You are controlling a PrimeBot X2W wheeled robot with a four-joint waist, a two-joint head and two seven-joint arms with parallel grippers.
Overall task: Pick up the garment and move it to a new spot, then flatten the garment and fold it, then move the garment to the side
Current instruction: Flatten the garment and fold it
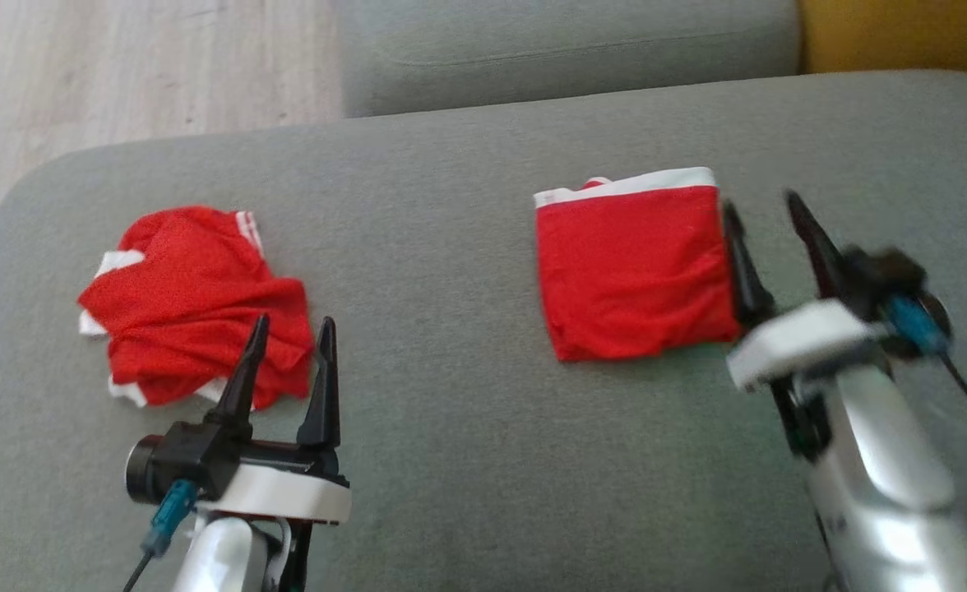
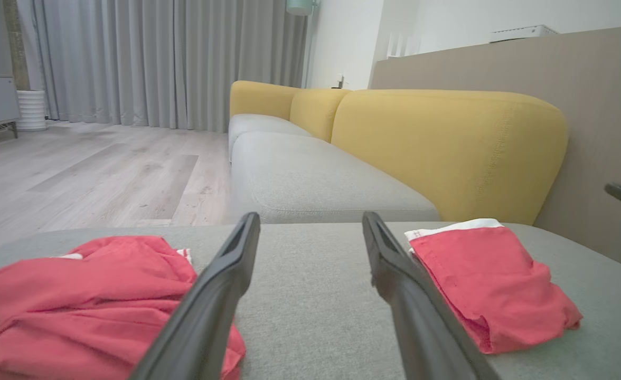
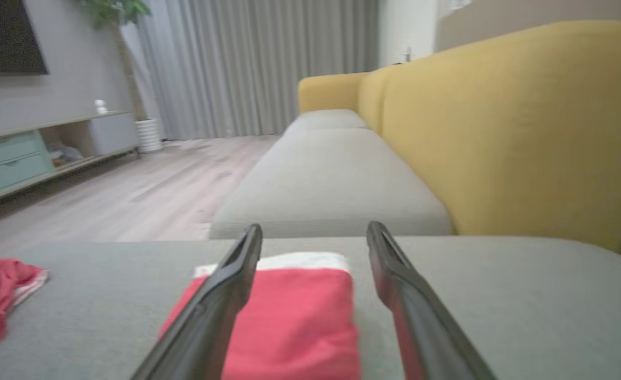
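Garment [image 1: 631, 271], folded into a red square, lies on the right half of the grey cushion [image 1: 451, 247], with a white band along its far edge and some rumpling at its near left corner. Our right gripper [image 1: 761, 201] is blurred in the head view, its fingers apart and holding nothing. One finger is right at the garment's right edge and the other is over bare cushion, and we cannot tell whether the nearer one touches the cloth. From the right wrist we see the garment [image 3: 294, 322] under and between the fingers of that gripper [image 3: 314, 227], and its right edge stops short of the right finger. A crumpled garment [image 1: 187, 304], red with white trim, sits well apart on the left half. Our left gripper [image 1: 294, 321] is spread and empty, with its tips at that heap's near right side. A wide bare stretch of cushion separates the two pieces, and there is more bare cushion beyond the garment up to the far edge and out to the right of our right arm. The cushion's far left corner is rounded and drops to the wood floor [image 1: 122, 66]. Beyond the far edge are another grey seat [image 1: 566, 49] and a yellow backrest [image 1: 903, 37].
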